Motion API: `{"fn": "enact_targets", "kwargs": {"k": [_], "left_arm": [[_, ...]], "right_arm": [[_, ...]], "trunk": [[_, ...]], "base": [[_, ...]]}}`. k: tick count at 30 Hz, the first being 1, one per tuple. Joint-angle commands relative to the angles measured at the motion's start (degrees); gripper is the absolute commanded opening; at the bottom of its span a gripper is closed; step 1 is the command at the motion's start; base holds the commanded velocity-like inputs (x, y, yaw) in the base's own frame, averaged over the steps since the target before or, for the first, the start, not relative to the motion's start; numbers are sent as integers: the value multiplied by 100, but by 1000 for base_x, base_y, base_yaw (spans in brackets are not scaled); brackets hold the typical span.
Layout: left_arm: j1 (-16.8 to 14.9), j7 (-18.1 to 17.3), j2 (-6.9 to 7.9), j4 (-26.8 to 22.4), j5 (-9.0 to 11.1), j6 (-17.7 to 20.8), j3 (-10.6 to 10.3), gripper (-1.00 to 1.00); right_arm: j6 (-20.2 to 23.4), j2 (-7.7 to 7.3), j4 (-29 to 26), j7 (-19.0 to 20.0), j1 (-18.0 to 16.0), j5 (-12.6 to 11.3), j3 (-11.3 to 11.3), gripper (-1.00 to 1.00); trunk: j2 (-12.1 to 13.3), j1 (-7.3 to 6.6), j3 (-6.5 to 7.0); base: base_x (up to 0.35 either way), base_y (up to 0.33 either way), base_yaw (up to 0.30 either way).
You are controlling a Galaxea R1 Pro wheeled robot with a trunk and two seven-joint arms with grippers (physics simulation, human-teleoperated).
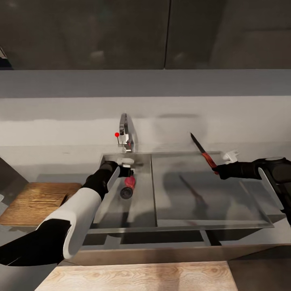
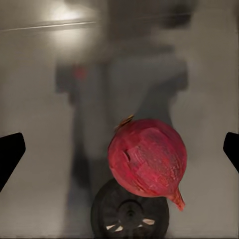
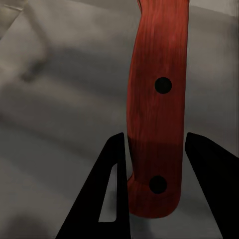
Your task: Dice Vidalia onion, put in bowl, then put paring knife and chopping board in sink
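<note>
The Vidalia onion (image 2: 147, 157), a pinkish-red bulb, lies in the sink (image 1: 141, 210) basin, touching the round drain (image 2: 129, 214) and partly covering it. The left end effector (image 1: 126, 165) hangs directly above it, reaching down into the basin. In the left wrist view its two dark fingertips (image 2: 11, 152) stand spread wide, one on each side of the onion and well apart from it, holding nothing.

The chrome tap (image 1: 126, 131) with its red knob (image 1: 117, 134) stands just behind the left end effector, at the back rim of the basin.

The right end effector (image 1: 218, 167) is held in the air over the flat steel drainboard (image 1: 210, 190), on the far side of the basin from the left one. It pinches the paring knife (image 1: 204, 153) by its red-orange handle (image 3: 158, 109). The right wrist view shows both fingers (image 3: 112, 199) pressed against the handle's lower end. The dark blade slants up and away from this end effector, toward the tap.

The chopping board (image 1: 38, 202) lies flat on the grey bench (image 1: 24, 157), beside the sink and outside the left arm.
</note>
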Motion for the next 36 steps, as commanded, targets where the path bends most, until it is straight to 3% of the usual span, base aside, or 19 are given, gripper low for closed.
{"fn": "enact_targets", "kwargs": {"k": [1, 5, 11, 36], "left_arm": [[-5, 27, 0, 25, 8, 28, 20, 100], [-6, 27, 0, 131, 8, 27, 285, 100], [-9, 27, 0, 188, 8, 27, 441, 100], [-8, 19, 0, 193, 8, 11, 444, 100]], "right_arm": [[42, -17, -3, -20, -7, -44, 5, -100], [43, -32, -3, -20, -7, -44, 6, -100], [46, -36, -3, -20, -7, -44, 10, -100], [137, -36, -3, -20, -7, -44, 11, -100]], "trunk": [[-11, 3, -11], [-11, 3, -11], [-11, 3, -11], [-11, 3, -44]], "base": [[0, 0, 0], [0, 0, 0], [0, 0, 0], [0, 0, 0]]}}
